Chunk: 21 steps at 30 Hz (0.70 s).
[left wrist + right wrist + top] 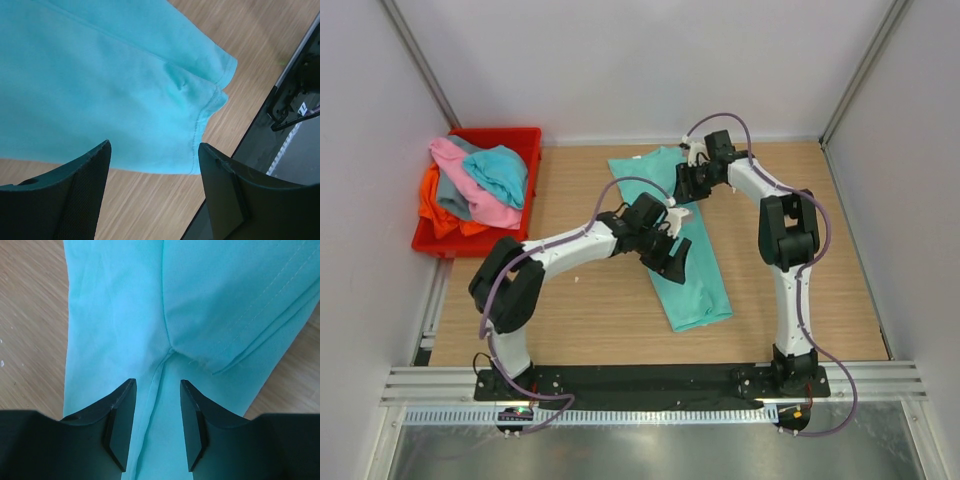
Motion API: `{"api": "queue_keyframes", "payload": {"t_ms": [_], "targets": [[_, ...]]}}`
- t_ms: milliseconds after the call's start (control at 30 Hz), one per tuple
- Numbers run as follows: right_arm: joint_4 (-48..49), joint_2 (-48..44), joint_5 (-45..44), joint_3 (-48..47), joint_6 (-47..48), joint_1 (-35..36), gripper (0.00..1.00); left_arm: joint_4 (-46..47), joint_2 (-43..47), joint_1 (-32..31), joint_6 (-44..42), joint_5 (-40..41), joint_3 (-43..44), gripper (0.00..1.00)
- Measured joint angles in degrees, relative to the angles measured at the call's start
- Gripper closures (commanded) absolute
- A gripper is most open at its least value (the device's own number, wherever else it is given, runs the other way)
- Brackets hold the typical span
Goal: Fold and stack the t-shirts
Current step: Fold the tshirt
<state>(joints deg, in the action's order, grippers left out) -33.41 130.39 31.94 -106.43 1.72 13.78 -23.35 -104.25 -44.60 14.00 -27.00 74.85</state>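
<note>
Ahead of right gripper (pixel 157 385), fingers parted and empty: mint green t-shirt (pixel 115 315) sleeve seam; left gripper (pixel 155 150), likewise parted, faces hem corner. Risk: pinching only one layer, fold unravels.

The middle of the mint green t-shirt (pixel 698 290) is hidden under the left arm (pixel 570 245) and right arm (pixel 760 185) — both wrist views crop its edges. In the red bin (pixel 525 133), the grey t-shirt (pixel 450 200) and orange t-shirt (pixel 438 222) lie mostly buried.
</note>
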Motion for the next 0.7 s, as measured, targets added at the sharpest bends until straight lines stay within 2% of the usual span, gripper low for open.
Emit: {"api": "queue_keyframes", "payload": {"t_ms": [267, 367, 700], "targets": [[0.44, 6.97, 3.80, -5.11, -1.16, -2.82, 0.54, -0.79, -8.24, -7.61, -1.55, -0.04, 2.56, 0.28], [0.35, 7.91, 4.61, -6.56, -1.53, -4.11, 0.54, -1.25, -10.27, -7.89, -2.08, -0.70, 2.75, 0.28], [0.66, 7.82, 5.03, -5.77, -2.12, -6.25, 0.54, -0.61, -9.25, -7.32, -4.63, -0.07, 1.05, 0.29]]}}
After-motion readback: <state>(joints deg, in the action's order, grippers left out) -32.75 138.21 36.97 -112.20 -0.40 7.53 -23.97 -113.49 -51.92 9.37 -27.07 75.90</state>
